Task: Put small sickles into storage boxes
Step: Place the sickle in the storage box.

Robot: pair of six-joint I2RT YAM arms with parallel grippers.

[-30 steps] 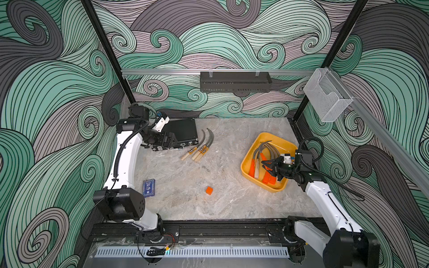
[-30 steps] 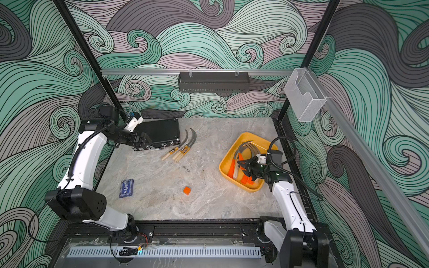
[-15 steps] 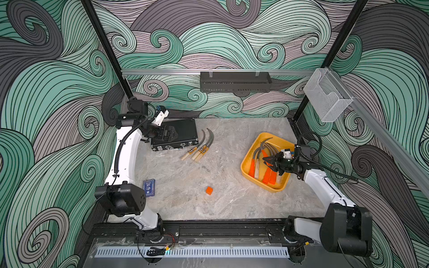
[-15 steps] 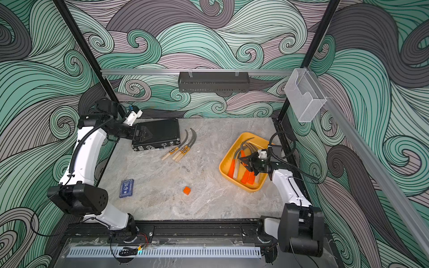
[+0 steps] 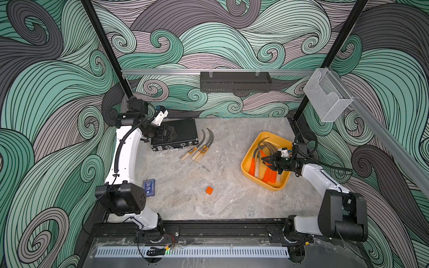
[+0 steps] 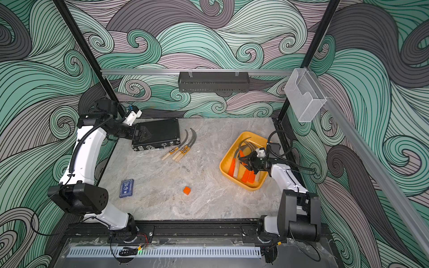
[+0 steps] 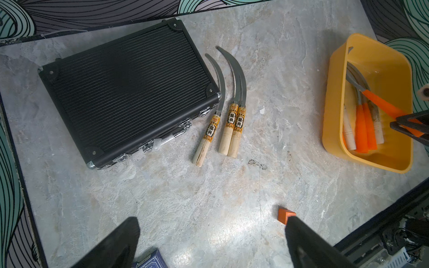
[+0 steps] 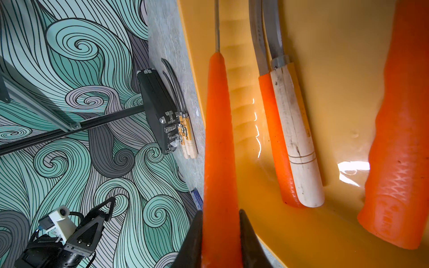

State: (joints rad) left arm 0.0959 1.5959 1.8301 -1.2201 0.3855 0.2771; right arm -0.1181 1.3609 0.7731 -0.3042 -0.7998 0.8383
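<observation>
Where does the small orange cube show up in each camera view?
Top view: orange cube alone on the table, front centre.
Top view: orange cube, same spot.
Left wrist: orange cube on the table.
Right wrist: not in it.
Shared landmark: black case.

right pincer (image 5: 264,160) hides parts of small sickles (image 5: 268,175) in the yellow tray (image 5: 244,163); blue box (image 7: 151,263) cut off at picture edge
</observation>
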